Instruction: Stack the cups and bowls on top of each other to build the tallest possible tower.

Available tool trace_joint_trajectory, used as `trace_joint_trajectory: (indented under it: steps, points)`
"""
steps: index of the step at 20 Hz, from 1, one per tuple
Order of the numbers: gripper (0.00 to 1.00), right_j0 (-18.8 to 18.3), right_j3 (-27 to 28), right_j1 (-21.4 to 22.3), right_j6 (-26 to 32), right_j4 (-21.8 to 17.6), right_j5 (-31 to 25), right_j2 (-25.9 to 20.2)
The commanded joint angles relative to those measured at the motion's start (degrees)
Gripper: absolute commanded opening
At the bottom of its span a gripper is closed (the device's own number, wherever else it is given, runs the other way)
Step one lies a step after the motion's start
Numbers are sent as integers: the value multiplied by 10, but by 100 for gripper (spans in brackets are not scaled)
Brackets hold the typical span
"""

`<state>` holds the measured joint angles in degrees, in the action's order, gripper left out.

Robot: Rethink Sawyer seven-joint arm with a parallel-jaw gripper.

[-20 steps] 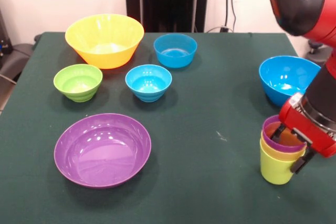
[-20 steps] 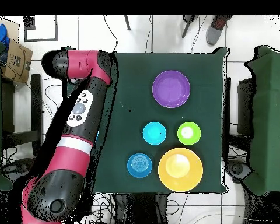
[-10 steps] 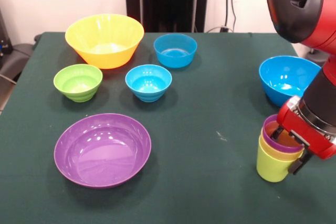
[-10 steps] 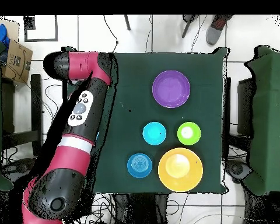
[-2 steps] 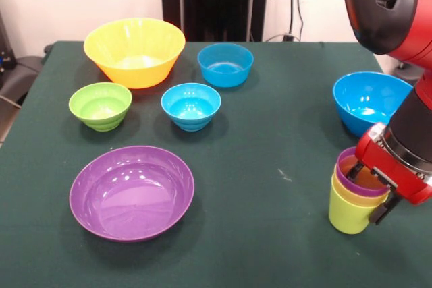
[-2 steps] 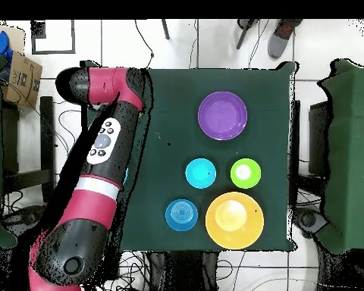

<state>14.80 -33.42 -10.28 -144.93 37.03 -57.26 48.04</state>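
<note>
While fingers [image 5: 378,212] straddle the stack's rim, one dipping inside and one outside, gripper [image 5: 368,192] looks clamped on the tower [image 5: 352,197]: purple cup nested in yellow in lime green, at table's [image 5: 270,234] front-right. Judgement: keep the lift vertical and slow, else cups tilt or separate. Large blue bowl [image 5: 368,101] sits just behind, nearest obstruction. Purple bowl [image 5: 131,191], green bowl [image 5: 100,105], other bowls well apart, no hindrance.

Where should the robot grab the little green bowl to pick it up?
Probably by the rim. The green bowl sits upright and open with nothing inside, so one finger could go inside and one outside, coming straight down from above. Its sides slope, so squeezing around them could slip.
</note>
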Motion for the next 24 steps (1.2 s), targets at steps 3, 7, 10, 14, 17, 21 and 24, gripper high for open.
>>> trace_joint_trajectory:
  steps: [3, 7, 10, 14, 17, 21, 24]
  points:
    - [0, 1, -22, -41, -146, -30, -13, 9]
    - [0, 3, -33, -38, -140, -24, -7, 6]
    - [0, 3, -39, -36, -131, -24, -1, 3]
    - [0, 4, -57, -30, -118, -26, 8, -6]
    - [0, 5, -77, -20, -102, -28, 15, -19]
    - [0, 6, -130, 15, -53, -40, 28, -44]
    - [0, 3, -170, 45, -11, -46, 39, -64]
